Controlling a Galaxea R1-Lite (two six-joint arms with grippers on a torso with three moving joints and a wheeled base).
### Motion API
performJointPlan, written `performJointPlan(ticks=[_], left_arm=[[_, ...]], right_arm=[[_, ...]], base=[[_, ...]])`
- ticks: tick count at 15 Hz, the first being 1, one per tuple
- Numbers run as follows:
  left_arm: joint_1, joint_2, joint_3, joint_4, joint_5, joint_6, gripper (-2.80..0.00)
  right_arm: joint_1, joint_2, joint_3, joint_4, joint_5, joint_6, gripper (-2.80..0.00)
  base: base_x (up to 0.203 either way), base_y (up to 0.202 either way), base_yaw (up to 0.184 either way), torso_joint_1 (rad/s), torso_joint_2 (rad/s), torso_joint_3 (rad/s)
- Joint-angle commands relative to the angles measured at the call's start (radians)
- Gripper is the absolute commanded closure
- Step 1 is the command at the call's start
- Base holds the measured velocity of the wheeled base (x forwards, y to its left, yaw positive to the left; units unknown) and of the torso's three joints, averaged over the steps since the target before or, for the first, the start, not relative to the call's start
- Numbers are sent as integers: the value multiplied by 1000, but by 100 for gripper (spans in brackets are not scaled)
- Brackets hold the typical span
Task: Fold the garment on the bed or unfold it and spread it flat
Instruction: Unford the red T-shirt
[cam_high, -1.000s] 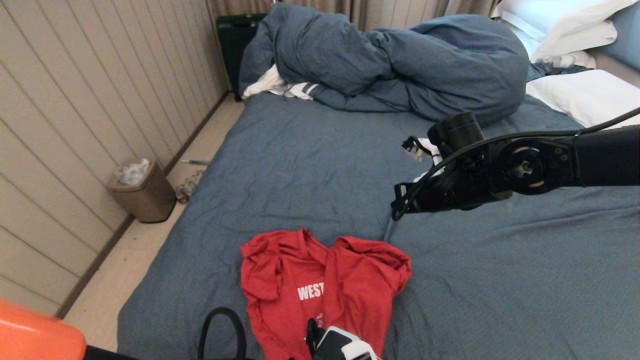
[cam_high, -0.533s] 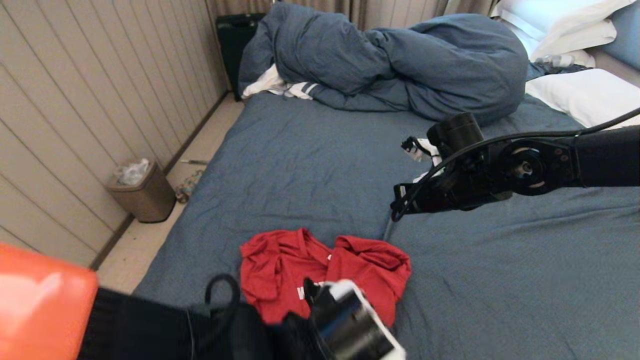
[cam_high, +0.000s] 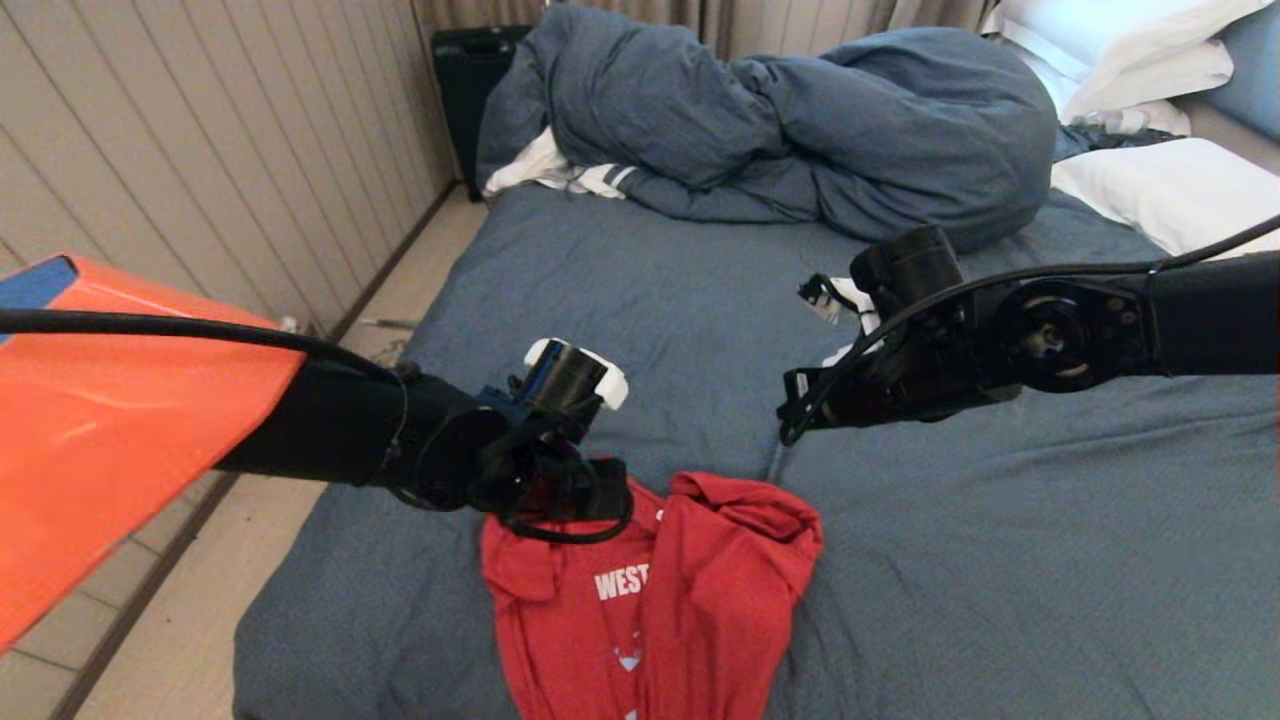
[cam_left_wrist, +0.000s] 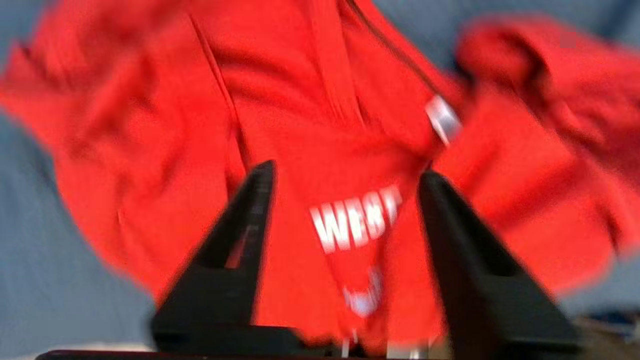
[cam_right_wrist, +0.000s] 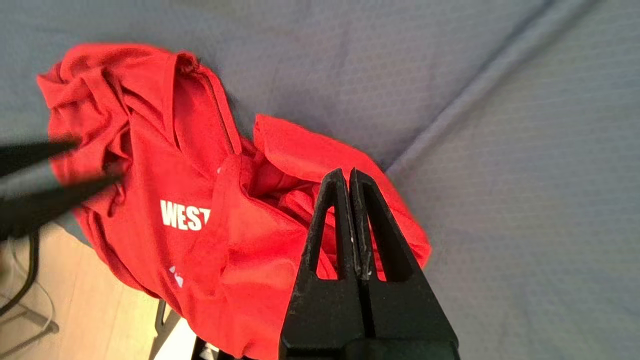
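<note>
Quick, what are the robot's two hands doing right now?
Left gripper: open, empty, above the crumpled red T-shirt.
Right gripper: shut, holding nothing, above the blue-grey bed sheet.

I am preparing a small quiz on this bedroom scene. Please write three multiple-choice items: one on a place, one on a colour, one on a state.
1. Where does the garment lie?
A. at the near edge of the bed
B. on the pillows
C. on the floor

2. What colour is the duvet?
A. white
B. blue-grey
C. green

3. How is the right end effector?
A. open
B. shut on the garment
C. shut, holding nothing

Answers:
1 A: the red shirt lies crumpled on the sheet closest to the robot.
2 B: it matches the sheet.
3 C: in the right wrist view its fingers meet above the shirt, with no cloth between them.
</note>
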Motion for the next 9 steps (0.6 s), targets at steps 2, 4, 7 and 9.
performJointPlan(ticks=[2, 4, 7, 9], left_arm=[[39, 89, -65, -9, -3, 3, 0], [43, 142, -125, -21, 0, 6, 0], [43, 180, -151, -46, 0, 9, 0], [42, 200, -170, -56, -1, 10, 0]], right_arm=[[3, 1, -3, 2, 3, 1, 0], [1, 1, -8, 2, 3, 1, 0], [-2, 4, -13, 0, 3, 0, 0], [-7, 13, -17, 0, 1, 0, 0]], base=[[0, 0, 0, 0, 0, 0], [0, 0, 0, 0, 0, 0], [0, 0, 0, 0, 0, 0], [0, 0, 0, 0, 0, 0]])
